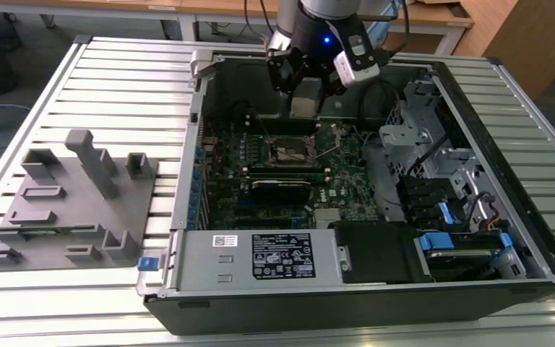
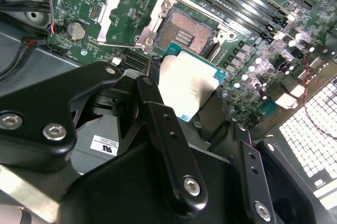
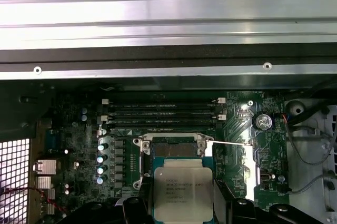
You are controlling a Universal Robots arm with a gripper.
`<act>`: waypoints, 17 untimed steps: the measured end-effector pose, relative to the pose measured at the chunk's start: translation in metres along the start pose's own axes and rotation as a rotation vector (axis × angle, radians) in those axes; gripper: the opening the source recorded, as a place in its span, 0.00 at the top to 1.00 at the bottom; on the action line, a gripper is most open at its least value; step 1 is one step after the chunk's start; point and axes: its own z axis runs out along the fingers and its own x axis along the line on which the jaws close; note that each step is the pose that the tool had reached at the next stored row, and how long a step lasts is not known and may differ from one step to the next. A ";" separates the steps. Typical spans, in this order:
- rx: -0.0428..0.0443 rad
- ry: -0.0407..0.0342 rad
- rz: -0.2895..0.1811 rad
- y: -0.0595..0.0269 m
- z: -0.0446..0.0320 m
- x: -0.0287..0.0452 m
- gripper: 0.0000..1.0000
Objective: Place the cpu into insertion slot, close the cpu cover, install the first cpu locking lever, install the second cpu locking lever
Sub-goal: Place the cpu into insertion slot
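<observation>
Clamped narrow in the gripper (image 2: 185,100) on the cpu (image 2: 190,76), gripped by two opposite edges. Hanging clear of the motherboard (image 1: 287,181), near the open socket (image 2: 184,31), not yet seated. Could land skewed and bend the contact pins if lowered out of square. Could also clip the cpu cover (image 2: 158,21), swung up and back just beside the socket. From the first wrist view, chip edges against socket outline; from the second wrist view, the cover's raised tilt; from the exterior view, height above the board.
</observation>
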 end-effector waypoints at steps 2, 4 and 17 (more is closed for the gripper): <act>-0.0004 -0.0002 0.000 0.0000 0.0006 0.0000 0.46; -0.0002 -0.0001 0.000 -0.0002 0.0020 0.0000 0.46; 0.0000 0.0000 0.000 -0.0005 0.0051 -0.0001 0.46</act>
